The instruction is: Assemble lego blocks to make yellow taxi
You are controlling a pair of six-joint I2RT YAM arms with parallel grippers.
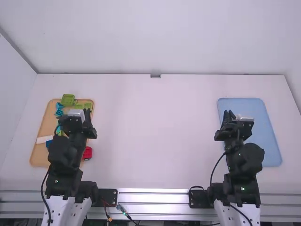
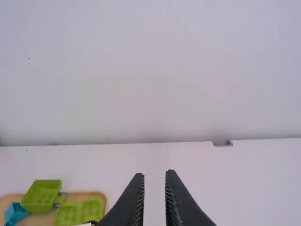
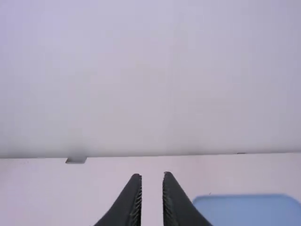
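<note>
One narrow-set left claw [image 1: 86, 113] in front of tan tray [image 1: 48, 120] with blocks [image 1: 67, 99]; likewise right claw [image 1: 229, 113], blue tray [image 1: 263, 139]

My left arm [image 1: 61, 162] and right arm [image 1: 241, 162], folded and well apart.
My left gripper [image 1: 86, 114] and right gripper [image 1: 229, 114] face forward, each with its fingers [image 2: 131, 203] parted.

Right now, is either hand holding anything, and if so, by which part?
Nothing is held: the left hand and right hand both have an empty gap between their fingers.
</note>
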